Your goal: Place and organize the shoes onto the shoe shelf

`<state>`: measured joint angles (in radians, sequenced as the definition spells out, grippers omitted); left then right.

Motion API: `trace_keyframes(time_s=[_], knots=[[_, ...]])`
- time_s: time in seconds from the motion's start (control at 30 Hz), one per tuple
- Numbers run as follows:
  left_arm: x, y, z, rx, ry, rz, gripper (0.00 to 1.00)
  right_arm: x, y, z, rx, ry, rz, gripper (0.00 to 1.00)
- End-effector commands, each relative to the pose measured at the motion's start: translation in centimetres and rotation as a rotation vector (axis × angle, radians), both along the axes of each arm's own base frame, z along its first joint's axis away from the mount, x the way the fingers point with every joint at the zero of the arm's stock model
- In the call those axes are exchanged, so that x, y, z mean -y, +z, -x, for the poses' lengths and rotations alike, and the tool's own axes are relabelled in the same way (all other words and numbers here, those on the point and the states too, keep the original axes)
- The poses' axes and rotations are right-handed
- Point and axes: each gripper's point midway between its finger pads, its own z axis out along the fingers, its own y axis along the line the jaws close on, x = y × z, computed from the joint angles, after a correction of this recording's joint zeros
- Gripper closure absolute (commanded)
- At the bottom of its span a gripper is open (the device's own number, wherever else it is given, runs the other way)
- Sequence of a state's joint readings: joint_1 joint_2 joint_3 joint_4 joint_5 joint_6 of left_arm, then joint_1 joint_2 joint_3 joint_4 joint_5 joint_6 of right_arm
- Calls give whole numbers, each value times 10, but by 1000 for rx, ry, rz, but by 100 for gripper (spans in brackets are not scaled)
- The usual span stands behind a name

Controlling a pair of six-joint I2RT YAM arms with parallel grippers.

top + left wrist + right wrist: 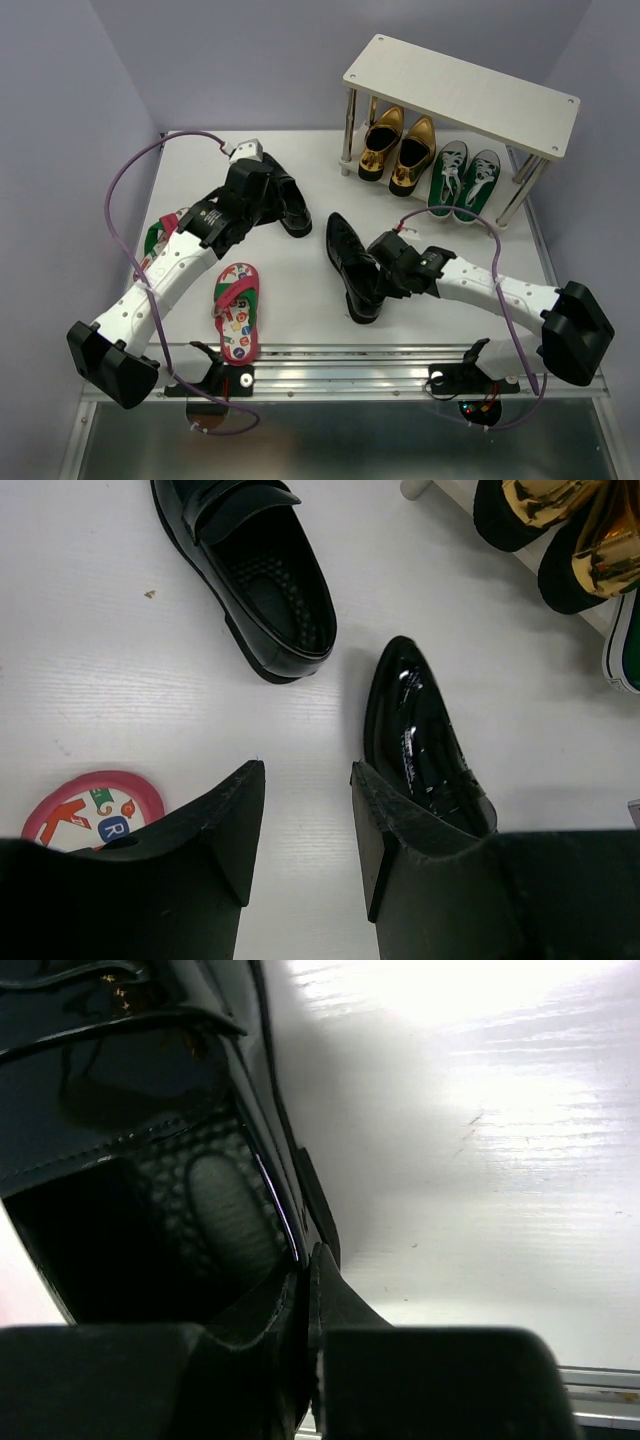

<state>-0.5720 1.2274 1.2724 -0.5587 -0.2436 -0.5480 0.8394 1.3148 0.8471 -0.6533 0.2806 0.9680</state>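
One glossy black loafer [345, 250], likely stiff and slick, is clamped by its thin side wall in the right gripper [308, 1275]; the left gripper [306, 805] hangs half-open, empty

We can read only one sign surely, a white letter R in a blue dot on the flip-flop footbed [100, 815] seen by the left wrist camera, while the dots on the free-lying flip-flop [237, 312] in the top view are too small for us.
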Motion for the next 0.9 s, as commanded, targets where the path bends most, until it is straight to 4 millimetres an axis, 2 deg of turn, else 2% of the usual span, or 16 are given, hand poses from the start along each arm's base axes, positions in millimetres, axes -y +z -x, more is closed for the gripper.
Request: trace_keyframes(time_s=[0.0,0.1,0.13,0.27,0.3,0.4,0.43,0.47,0.5,0.6,0.63,0.67,0.7,0.73,0.83,0.87], knots=[[-3,21,-8,65,10,7,50,-17,39,-19,108,85,-13,99],[-9,30,-9,87,28,2,50,-18,73,-26,178,155,-4,99],[-12,34,-10,96,35,-2,50,-26,94,-27,216,192,-33,99],[-23,48,-12,127,72,-8,50,-23,126,-28,255,271,6,99],[-25,52,-12,136,78,-11,50,-26,147,-33,292,283,-2,99],[-39,65,-13,164,123,-20,50,-25,169,-42,321,281,35,99],[-45,72,-13,179,141,-25,50,-29,193,-48,369,280,14,99],[-50,76,-13,188,154,-28,50,-28,205,-53,395,268,22,99],[-59,85,-12,209,179,-33,50,-32,224,-59,430,268,15,99],[-74,97,-10,236,216,-42,50,-33,256,-72,494,238,21,99],[-78,101,-9,244,225,-48,50,-35,279,-80,544,210,7,99],[-81,103,-7,250,230,-48,50,-36,288,-84,560,199,8,99],[-83,105,-7,253,234,-48,50,-36,299,-88,583,181,4,99],[-85,104,-7,253,239,-48,50,-38,322,-97,631,147,-9,99],[-84,100,-5,242,228,-43,50,-38,344,-114,684,91,1,99],[-83,99,-4,238,222,-39,50,-29,369,-121,737,38,-18,99]])
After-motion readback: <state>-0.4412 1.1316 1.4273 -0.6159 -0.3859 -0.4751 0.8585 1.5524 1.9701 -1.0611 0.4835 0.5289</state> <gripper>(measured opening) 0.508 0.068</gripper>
